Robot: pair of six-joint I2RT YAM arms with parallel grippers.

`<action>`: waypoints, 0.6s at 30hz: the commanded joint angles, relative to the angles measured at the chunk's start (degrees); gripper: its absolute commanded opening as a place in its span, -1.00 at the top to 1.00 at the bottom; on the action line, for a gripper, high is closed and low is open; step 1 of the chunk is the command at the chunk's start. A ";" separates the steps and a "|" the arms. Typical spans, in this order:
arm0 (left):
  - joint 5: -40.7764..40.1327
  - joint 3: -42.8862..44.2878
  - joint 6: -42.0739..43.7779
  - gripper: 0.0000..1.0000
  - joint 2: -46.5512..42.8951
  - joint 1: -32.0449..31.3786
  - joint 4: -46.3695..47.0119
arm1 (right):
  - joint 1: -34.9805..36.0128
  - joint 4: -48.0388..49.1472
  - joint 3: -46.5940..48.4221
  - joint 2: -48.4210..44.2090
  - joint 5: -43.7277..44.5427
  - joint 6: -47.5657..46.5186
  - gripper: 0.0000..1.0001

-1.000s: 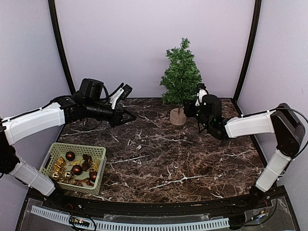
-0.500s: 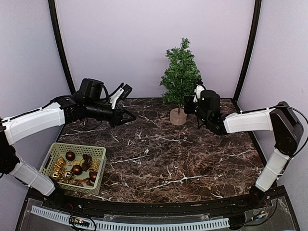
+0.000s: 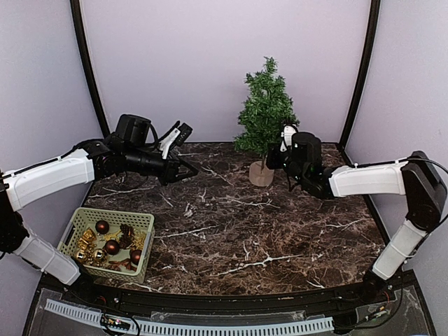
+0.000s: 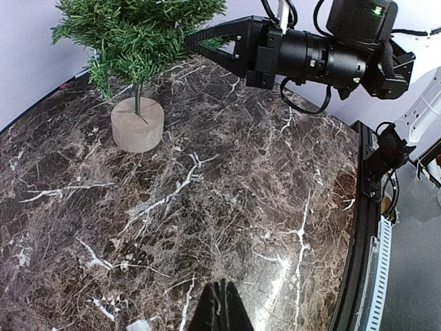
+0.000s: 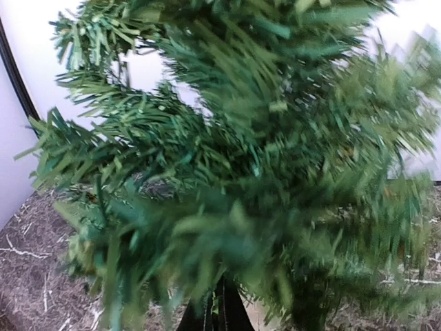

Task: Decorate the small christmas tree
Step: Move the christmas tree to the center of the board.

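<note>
The small christmas tree [image 3: 264,112] stands at the back of the marble table on its round tan base [image 3: 261,173], leaning slightly. It also shows in the left wrist view [image 4: 138,34], and its blurred branches fill the right wrist view [image 5: 227,158]. My right gripper [image 3: 274,158] reaches into the lower branches from the right. Its fingers [image 5: 231,314] are together with needles caught at the tips. My left gripper [image 3: 190,169] hovers shut and empty over the back left of the table, well left of the tree. Its tips [image 4: 222,293] show pressed together.
A pale green basket [image 3: 112,212] at the front left holds dark red balls [image 3: 112,246], gold ornaments and pine cones. A small white scrap [image 3: 187,212] lies on the marble. Black frame posts and lilac walls close in the back and sides.
The right gripper pushed further into the tree's branches. The tree and its base shifted slightly right and toward the front. The left arm has not moved.
</note>
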 commanded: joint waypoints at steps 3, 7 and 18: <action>0.08 1.45 0.26 1.00 -1.62 -0.16 -0.42 | 6.33 -3.01 -1.55 -6.51 6.43 -0.83 1.00; 0.27 1.37 0.26 1.00 -1.70 -0.22 -0.30 | 10.10 -4.75 -3.58 -9.01 9.54 1.90 1.00; 0.55 1.17 1.46 1.00 -2.68 -0.22 -0.29 | 22.33 -9.40 -6.55 -12.78 18.78 7.78 1.00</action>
